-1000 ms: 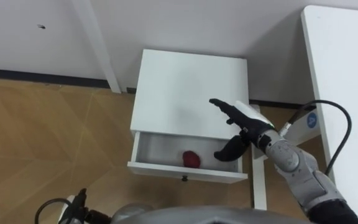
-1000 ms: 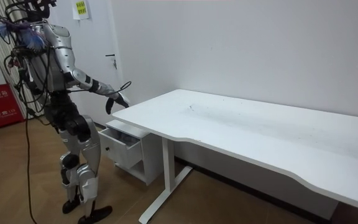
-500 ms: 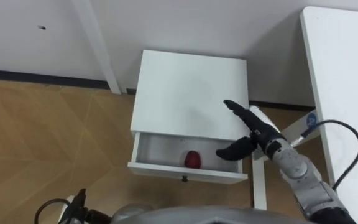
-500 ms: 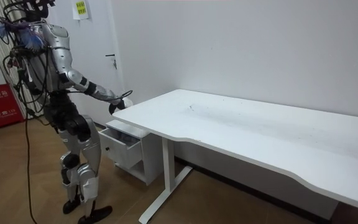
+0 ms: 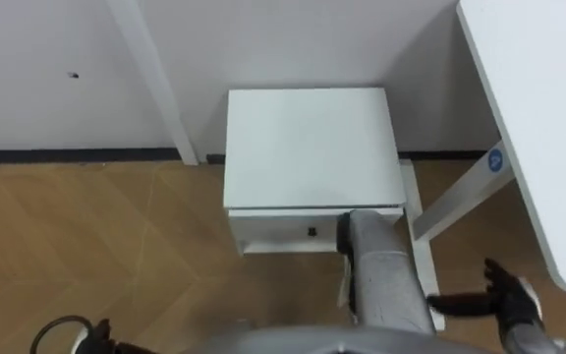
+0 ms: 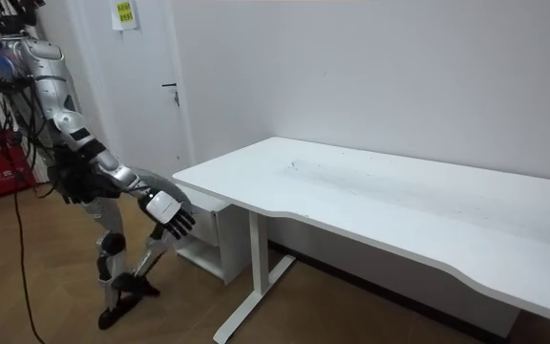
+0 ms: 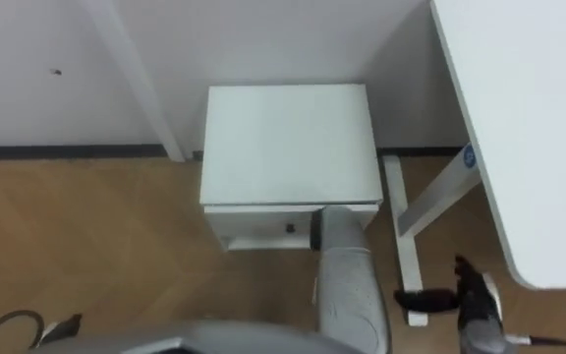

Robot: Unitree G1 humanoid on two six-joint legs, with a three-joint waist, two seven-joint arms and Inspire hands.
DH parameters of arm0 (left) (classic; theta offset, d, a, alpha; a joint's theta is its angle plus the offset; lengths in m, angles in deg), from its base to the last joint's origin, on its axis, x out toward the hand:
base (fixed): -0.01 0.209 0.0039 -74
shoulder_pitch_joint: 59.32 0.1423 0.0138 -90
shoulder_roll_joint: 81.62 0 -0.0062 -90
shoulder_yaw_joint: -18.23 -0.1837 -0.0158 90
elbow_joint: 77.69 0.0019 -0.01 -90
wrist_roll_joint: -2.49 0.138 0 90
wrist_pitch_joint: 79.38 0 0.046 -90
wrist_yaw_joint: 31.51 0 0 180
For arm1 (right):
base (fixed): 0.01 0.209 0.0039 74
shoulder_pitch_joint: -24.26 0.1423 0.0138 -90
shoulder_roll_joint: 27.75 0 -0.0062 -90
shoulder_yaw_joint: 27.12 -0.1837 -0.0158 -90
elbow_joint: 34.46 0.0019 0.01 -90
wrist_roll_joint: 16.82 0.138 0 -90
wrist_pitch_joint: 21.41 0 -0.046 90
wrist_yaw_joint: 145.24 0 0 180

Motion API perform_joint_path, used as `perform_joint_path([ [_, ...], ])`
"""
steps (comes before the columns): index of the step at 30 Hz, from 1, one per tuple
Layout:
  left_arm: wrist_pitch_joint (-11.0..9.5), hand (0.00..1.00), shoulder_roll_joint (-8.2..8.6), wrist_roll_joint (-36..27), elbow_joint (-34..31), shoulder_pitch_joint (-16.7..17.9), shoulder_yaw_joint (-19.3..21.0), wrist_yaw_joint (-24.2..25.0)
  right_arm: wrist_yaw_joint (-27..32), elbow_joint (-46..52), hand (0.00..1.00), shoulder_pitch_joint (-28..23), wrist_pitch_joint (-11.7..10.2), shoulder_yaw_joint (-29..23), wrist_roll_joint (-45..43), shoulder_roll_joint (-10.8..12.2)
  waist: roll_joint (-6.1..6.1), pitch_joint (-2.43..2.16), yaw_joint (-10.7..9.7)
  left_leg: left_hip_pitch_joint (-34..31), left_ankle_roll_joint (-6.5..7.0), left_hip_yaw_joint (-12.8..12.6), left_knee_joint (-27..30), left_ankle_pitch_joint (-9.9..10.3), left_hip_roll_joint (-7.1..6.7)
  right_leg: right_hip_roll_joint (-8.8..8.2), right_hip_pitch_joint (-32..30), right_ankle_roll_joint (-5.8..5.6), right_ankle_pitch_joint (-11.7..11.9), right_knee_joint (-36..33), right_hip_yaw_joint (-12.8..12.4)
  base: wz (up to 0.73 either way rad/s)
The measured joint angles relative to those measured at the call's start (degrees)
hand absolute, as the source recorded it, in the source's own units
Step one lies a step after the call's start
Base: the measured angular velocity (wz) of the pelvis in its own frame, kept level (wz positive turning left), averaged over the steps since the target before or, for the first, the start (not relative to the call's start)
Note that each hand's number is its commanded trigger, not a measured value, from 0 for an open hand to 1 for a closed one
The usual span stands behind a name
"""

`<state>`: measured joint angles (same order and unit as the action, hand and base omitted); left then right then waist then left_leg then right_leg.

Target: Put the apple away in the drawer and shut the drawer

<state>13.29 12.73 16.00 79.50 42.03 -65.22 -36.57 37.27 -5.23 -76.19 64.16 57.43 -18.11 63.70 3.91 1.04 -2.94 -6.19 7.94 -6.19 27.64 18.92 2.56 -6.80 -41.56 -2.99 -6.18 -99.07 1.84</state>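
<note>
A white desk [image 6: 370, 191] stands on wooden floor [image 5: 86, 236] against a white wall [image 6: 399, 76].

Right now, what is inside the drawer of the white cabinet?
The drawer looks shut or nearly shut; its white front and small dark knob show. The inside is covered by the cabinet top, so any apple there is hidden.

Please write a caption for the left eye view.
Open right hand low beside the desk leg; the cabinet and its drawer ahead.
</note>
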Motion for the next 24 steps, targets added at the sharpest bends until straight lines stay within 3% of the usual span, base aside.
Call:
perform_joint_path([
  [1,0.0,0.0,-0.04,-0.2,-0.4,1.8,0.1,0.4,-0.4,-1.3,0.0,0.0,0.9,0.6,0.0,0.0,-0.65,-0.16,0.2,0.3,0.09,0.0,-0.1,0.0,-1.0,-1.38,7.1,-0.3,0.0,12.4,0.0,0.11],
  [2,0.0,0.0,-0.05,-0.2,-0.8,2.4,0.0,0.5,-0.6,-1.9,0.0,-0.1,1.1,0.9,0.0,0.0,-1.5,-0.07,0.3,0.6,0.15,-0.2,-0.3,0.0,-1.57,-2.14,11.2,-0.5,-0.1,19.5,0.0,0.1],
  [4,0.2,0.0,-0.1,-0.4,-1.5,4.9,0.1,0.6,-1.2,-4.3,0.0,-0.5,2.1,2.0,0.0,0.1,-3.22,-0.23,1.5,1.7,0.16,-0.2,-1.4,-0.1,-3.46,-2.9,27.2,-1.82,-1.3,47.2,1.7,0.0],
  [5,0.4,0.0,-0.01,-0.4,-1.5,4.9,0.1,0.6,-1.5,-4.9,0.0,-0.4,2.2,2.0,0.2,0.2,-3.68,-0.33,2.1,1.8,0.06,-0.4,-1.9,-0.3,-3.65,-2.72,30.2,-2.04,-1.7,53.0,2.4,-0.12],
  [6,0.4,0.0,0.06,-0.5,-1.5,4.4,0.2,0.4,-1.8,-6.0,0.0,-0.3,2.2,1.9,0.9,0.4,-4.67,-0.84,3.3,2.4,-0.34,-0.7,-3.7,-1.2,-4.19,-2.55,35.3,-2.3,-4.1,63.7,3.5,-0.19],
  [7,0.1,0.0,0.14,-0.5,-1.5,3.8,0.4,0.0,-1.9,-6.3,0.0,-0.1,2.2,1.9,1.1,0.8,-5.65,-0.77,4.5,3.0,-0.9,-1.1,-5.9,-2.4,-4.25,-1.72,39.3,-2.77,-4.7,72.0,4.3,-0.19],
  [9,-0.5,0.0,-0.02,-0.4,-1.5,2.7,1.1,-1.1,-2.0,-6.7,0.0,0.2,2.2,1.9,1.1,1.6,-6.62,-1.07,5.1,3.6,-1.73,-1.3,-8.1,-3.3,-4.3,-0.89,43.9,-2.6,-4.5,81.9,5.5,-0.13],
  [10,-0.6,0.0,-0.03,-0.4,-1.2,2.4,2.0,-1.9,-2.0,-6.8,0.0,0.7,2.2,2.0,1.4,2.2,-7.28,-0.89,5.2,3.8,-2.17,-1.4,-8.2,-3.4,-4.33,-0.66,46.3,-2.57,-4.4,86.3,6.4,-0.1],
  [13,-0.7,0.0,0.24,-0.3,-0.8,1.0,2.3,-2.3,-2.7,-8.6,0.0,2.1,2.3,2.0,3.3,2.7,-8.06,-0.96,4.9,4.2,-3.33,-1.0,-8.4,-3.3,-3.85,0.11,48.4,-2.58,-4.4,89.7,8.2,0.0],
  [18,0.5,0.0,2.37,1.2,-0.7,1.0,4.3,-2.3,-3.8,-13.4,0.0,2.1,4.1,1.8,1.9,3.0,-7.25,-0.95,4.8,5.0,-4.47,-0.4,-10.0,-3.8,-3.22,0.91,48.7,-2.53,-4.5,89.6,9.5,0.01],
  [24,3.8,0.0,4.16,1.0,0.1,1.9,5.4,-2.0,-4.3,-17.2,0.0,2.2,9.2,1.8,1.2,3.6,-6.22,-0.77,4.8,5.8,-4.81,0.1,-10.9,-4.0,-3.27,1.0,48.9,-2.27,-4.6,89.5,10.3,0.02],
])
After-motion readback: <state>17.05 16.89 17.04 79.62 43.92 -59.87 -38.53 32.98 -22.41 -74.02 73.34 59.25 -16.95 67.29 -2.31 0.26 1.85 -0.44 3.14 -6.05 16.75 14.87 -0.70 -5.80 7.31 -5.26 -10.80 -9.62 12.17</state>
